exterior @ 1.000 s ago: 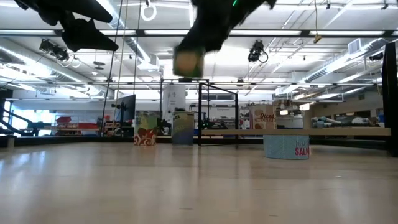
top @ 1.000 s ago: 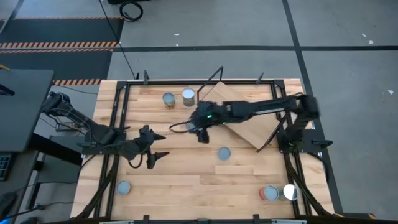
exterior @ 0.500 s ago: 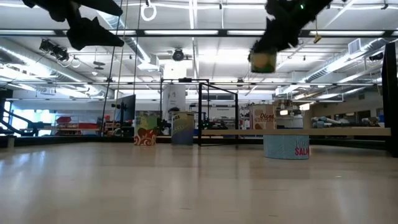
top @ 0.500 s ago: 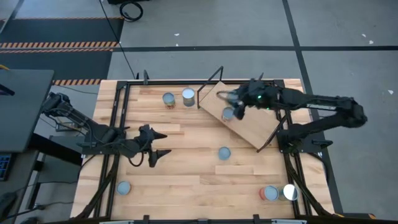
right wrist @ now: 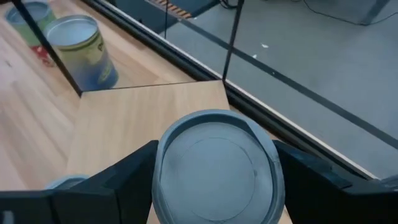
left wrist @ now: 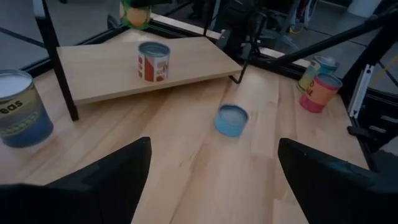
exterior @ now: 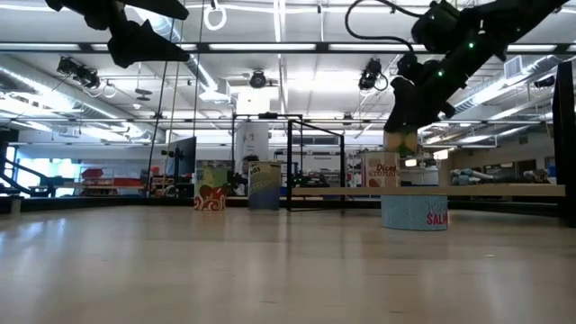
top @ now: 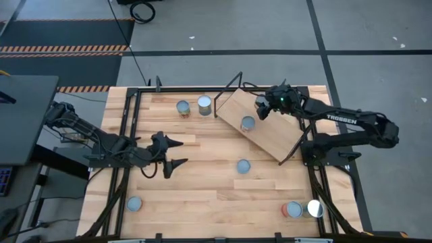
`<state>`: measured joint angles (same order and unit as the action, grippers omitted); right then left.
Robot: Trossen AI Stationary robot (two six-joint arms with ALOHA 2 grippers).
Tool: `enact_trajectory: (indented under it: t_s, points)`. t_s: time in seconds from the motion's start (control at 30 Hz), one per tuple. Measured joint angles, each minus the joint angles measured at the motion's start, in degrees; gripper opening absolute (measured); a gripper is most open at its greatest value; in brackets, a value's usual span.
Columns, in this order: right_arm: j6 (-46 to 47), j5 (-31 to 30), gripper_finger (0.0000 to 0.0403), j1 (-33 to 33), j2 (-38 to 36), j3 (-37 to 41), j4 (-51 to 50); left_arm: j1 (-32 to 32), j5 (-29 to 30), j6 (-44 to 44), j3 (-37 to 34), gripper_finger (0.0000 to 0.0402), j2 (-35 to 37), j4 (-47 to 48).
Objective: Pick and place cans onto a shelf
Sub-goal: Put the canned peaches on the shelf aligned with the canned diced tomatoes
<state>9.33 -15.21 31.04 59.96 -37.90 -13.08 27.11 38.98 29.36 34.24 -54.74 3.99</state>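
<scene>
A can is pinched between the right gripper's jaws, held above the shelf at the desk's 1 o'clock. Left gripper is held at 9 o'clock, jaws spread.

The right gripper, closed on a can, now hangs over the shelf's far end, having swung from beyond its near edge. It sits lower above the shelf than before.
</scene>
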Motion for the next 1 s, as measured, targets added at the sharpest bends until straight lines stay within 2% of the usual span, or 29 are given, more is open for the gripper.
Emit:
enact_trajectory:
  t_s: [0.3, 0.47, 0.7, 0.9, 1.0]
  points:
    - [-3.35, 4.86, 0.0286, 0.64, 0.0, 0.21, 2.34, -1.23, 0.76, 1.08, 0.0, 0.0357, -0.01, -1.1]
    - [-5.9, 5.2, 0.0286, 0.64, 0.31, 0.25, 2.59, -1.41, 0.9, 1.51, 0.0, 0.0357, -0.01, -1.08]
    - [-5.13, 6.03, 0.0286, 0.68, 1.78, 6.01, 9.47, -0.7, -0.09, 1.46, 0.0, 0.0357, 0.0, -1.21]
    - [-4.84, 4.84, 0.0285, 1.99, 2.82, 10.53, 19.49, -0.22, -0.14, 1.01, 0.0, 0.0357, 0.0, -1.1]
    - [-4.99, 4.84, 0.0285, 2.86, 5.11, 11.12, 19.7, -0.26, -0.15, 0.23, 0.0, 0.0357, 0.0, -1.29]
